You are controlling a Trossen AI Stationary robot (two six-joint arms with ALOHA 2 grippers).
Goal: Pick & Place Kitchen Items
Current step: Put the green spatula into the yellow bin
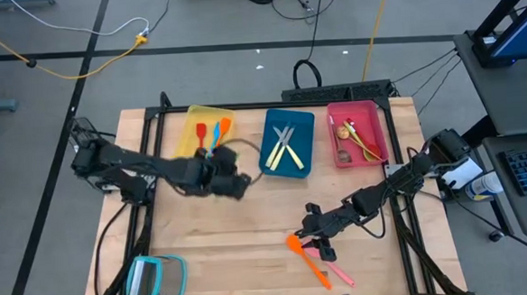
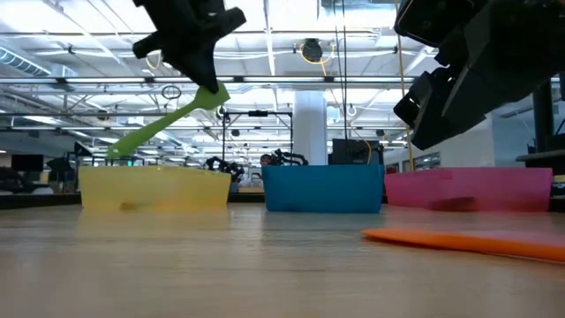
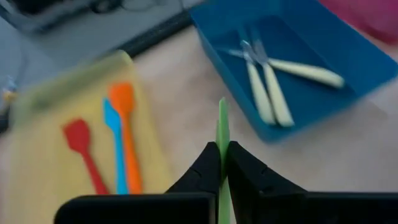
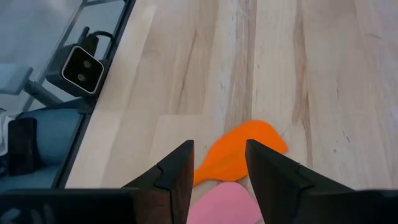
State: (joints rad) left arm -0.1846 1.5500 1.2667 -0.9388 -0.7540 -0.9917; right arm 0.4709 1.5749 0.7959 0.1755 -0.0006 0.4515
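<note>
My left gripper (image 1: pixel 232 183) (image 3: pixel 222 146) is shut on a green utensil (image 2: pixel 163 126) and hovers by the yellow tray's (image 1: pixel 190 124) near right corner. That tray holds a red, a blue and an orange spatula (image 3: pixel 124 134). My right gripper (image 1: pixel 306 227) (image 4: pixel 219 149) is open and stands above the table. Its fingers are above the blade of an orange spatula (image 4: pixel 239 149), which lies flat on the wood beside a pink utensil (image 1: pixel 339 272). The blue tray (image 1: pixel 273 160) holds cream-handled cutlery (image 3: pixel 270 87). The red tray (image 1: pixel 370 115) holds spoons. My left gripper pinches the green utensil between its two fingers near its upper end (image 2: pixel 210 97), coming from above. In the left wrist view the utensil shows edge-on (image 3: pixel 222 121) and sticks out past the fingertips. It is lifted clear and slants down toward the yellow tray.
A teal-framed flat square (image 1: pixel 155 280) lies at the table's near left corner. The three trays stand in a row along the far edge. Bare wood (image 1: pixel 242 248) shows between the two grippers and the near edge. Cables and a black frame run beyond the far edge.
</note>
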